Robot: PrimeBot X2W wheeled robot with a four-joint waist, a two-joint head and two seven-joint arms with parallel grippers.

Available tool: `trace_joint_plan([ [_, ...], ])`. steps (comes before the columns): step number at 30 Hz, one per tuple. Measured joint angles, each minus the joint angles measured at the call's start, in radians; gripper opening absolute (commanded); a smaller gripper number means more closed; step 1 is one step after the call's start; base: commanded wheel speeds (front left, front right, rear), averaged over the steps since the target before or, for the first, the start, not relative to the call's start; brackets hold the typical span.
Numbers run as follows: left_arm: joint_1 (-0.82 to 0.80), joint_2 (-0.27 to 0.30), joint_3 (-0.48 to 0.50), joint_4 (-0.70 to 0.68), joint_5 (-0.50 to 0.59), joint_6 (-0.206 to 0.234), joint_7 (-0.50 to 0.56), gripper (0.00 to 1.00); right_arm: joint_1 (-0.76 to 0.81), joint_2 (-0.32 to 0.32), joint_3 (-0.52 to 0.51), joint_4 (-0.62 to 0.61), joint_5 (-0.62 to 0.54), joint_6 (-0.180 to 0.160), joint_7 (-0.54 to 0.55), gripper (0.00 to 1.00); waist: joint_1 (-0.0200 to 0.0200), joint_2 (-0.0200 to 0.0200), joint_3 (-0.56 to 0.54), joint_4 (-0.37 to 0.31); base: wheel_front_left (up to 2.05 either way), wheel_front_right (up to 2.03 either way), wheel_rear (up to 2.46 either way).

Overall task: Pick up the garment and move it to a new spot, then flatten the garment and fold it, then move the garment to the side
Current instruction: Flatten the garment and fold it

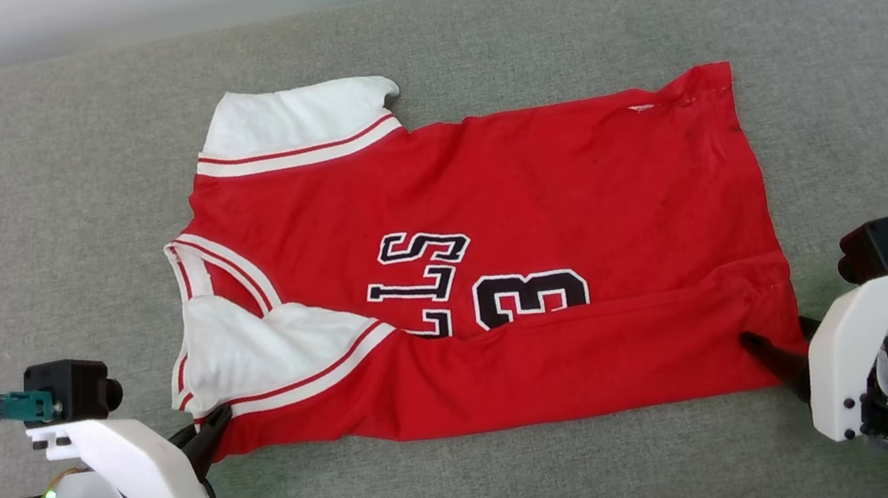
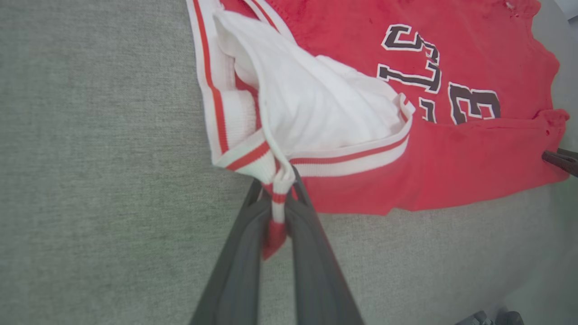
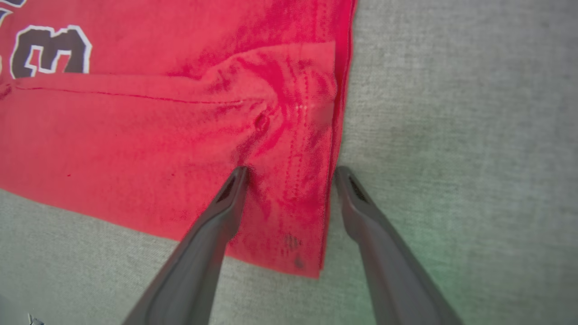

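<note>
Clearly the shirt (image 1: 492,214) is behaving as soft, light cloth. It is lying limp on the grey fabric-covered surface (image 1: 24,220) and settling into small wrinkles. It is likely going to droop from whatever point is holding it, so two holds well apart along the same edge are looking like the sensible way to lift or fold it. The left gripper (image 2: 277,189) is pinching the striped trim at the near left corner, its fingers nearly together with a strip of red-and-white rib running between them. The right gripper (image 3: 292,170) is standing wide at the near right corner, one finger over the red cloth and the other just beside the hem over the grey surface, gripping nothing yet. The stitched hem corner between them is probably offering a firmer bite than the thin single layer. The shirt is lying spread sideways in the middle of the surface, neck end towards the robot's left and hem towards its right. Its near long edge is lying folded over and covering the lower part of the black, white-outlined letters and the "3". It is showing a red body, white short sleeves and red-and-white striped trim.
</note>
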Motion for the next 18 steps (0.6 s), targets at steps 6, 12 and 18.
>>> trace_joint_plan([
  [6,-0.002,-0.023,-0.008,0.023,0.010,-0.001,-0.035,0.00,-0.044,-0.017,0.030,0.069,0.035,-0.002,0.017,0.00,0.0000,0.0000,-0.002,0.015,0.00,0.00,0.00],
  [12,0.025,-0.034,0.002,0.028,0.012,-0.011,-0.086,0.00,-0.044,-0.034,0.056,0.053,0.049,-0.001,0.000,0.00,0.0000,0.0000,-0.041,0.011,0.00,0.00,0.00],
  [18,0.078,-0.032,0.013,-0.006,0.004,0.001,-0.108,0.00,-0.020,-0.056,0.061,-0.022,0.047,0.000,0.007,0.00,0.0000,0.0000,-0.099,-0.002,0.00,0.00,0.00],
])
